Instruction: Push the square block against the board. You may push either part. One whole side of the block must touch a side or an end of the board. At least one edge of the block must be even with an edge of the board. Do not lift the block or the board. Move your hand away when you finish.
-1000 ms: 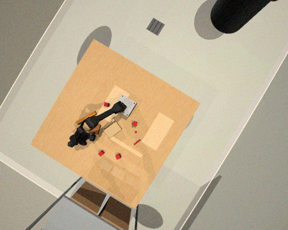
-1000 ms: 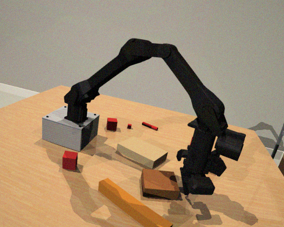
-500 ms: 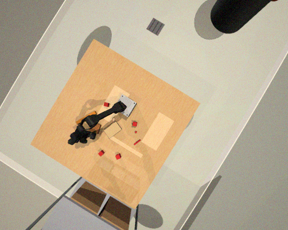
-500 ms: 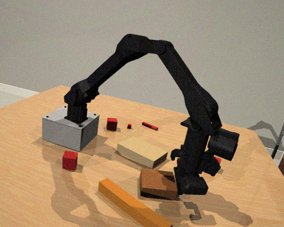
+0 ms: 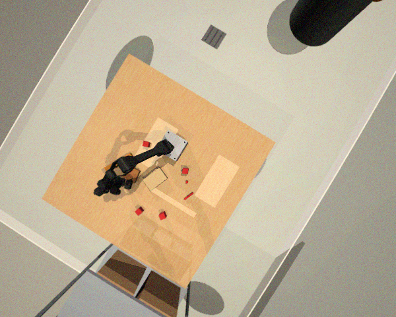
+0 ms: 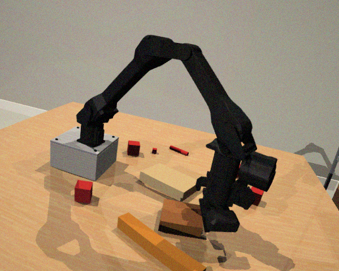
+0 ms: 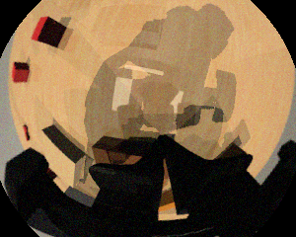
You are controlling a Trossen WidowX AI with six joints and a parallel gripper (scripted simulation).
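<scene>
The square block point(image 6: 181, 217) point(image 5: 134, 174) is brown and flat, and lies near the table's front. The board point(image 6: 152, 239) is a long orange bar lying aslant just in front of the block and to its left. The block's near left corner comes close to the board's side. I cannot tell whether they touch, and their edges are not parallel. My gripper point(image 6: 219, 223) point(image 5: 114, 185) point(image 7: 162, 138) is shut on nothing. It stands low at the table, right against the block's right side. In the top view the arm hides most of the block and the board.
A pale tan slab point(image 6: 166, 180) point(image 5: 154, 178) lies just behind the block. The grey arm base point(image 6: 82, 157) stands at the left. Red cubes point(image 6: 83, 191) point(image 6: 133, 147) point(image 6: 256, 195) and a red rod point(image 6: 178, 150) are scattered around.
</scene>
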